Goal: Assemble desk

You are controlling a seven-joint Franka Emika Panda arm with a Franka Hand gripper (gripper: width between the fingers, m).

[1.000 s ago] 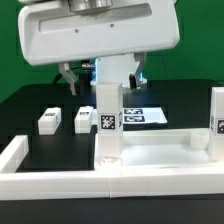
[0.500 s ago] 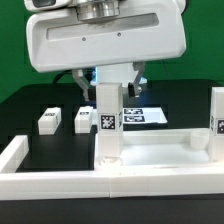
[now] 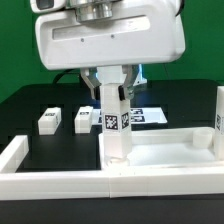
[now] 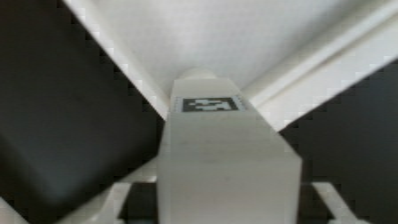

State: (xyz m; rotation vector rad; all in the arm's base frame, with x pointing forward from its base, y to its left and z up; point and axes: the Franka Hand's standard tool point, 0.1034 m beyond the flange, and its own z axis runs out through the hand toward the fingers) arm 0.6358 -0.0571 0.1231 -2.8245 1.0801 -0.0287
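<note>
The end effector (image 3: pixel 110 88) is clenched on the top of a leg (image 3: pixel 113 125) standing slightly tilted at the tabletop (image 3: pixel 165 152) corner.

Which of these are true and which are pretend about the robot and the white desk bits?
1. The gripper is at the top of a standing leg. True.
2. Two small tagged white pieces lie on the table. True.
3. The table is red. False: it is black.
4. The marker board hangs in the air. False: it lies flat on the table, behind the standing leg.
5. Four legs stand on the tabletop panel. False: only two show, the one under the gripper and another leg at the exterior view's right edge.
</note>
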